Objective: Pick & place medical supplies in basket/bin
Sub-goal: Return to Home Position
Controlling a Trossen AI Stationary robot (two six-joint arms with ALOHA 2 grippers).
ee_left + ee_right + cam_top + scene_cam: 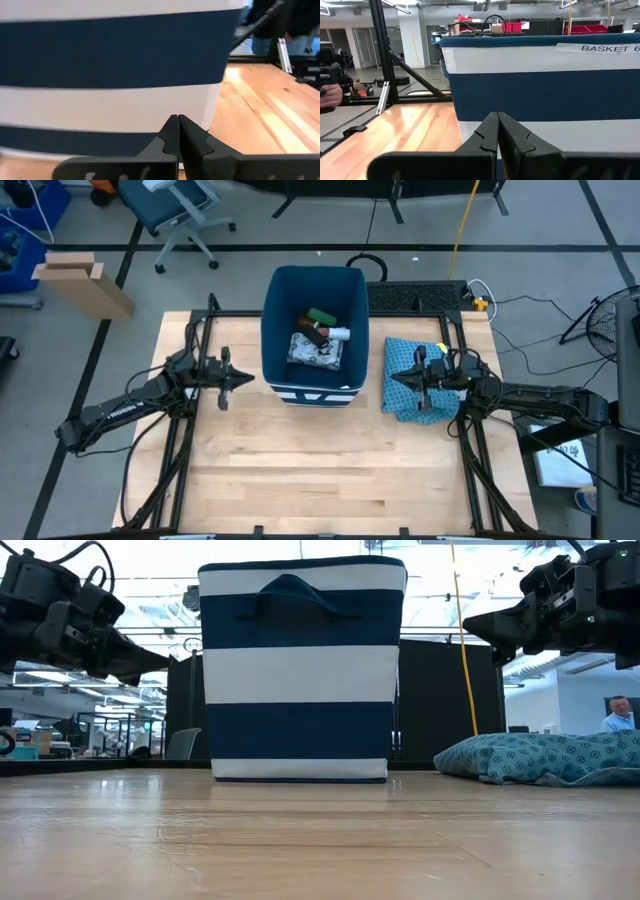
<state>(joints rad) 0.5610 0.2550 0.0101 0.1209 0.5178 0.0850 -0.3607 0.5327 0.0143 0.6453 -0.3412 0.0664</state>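
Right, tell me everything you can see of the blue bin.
The bin is a deep, soft-sided fabric box, striped dark blue and white outside, dark blue inside. It stands upright and open on the wooden table. A blue handle loops near the rim on one side; a white label reads BASKET 6 on another. Supplies lie on its floor. The left gripper and right gripper, both shut, flank it without touching; the patterned cloth lies beside it, apart.

supplies (318,342) in bin (314,392), ctr-back of table (300,480); cloth (408,385) just r of bin.
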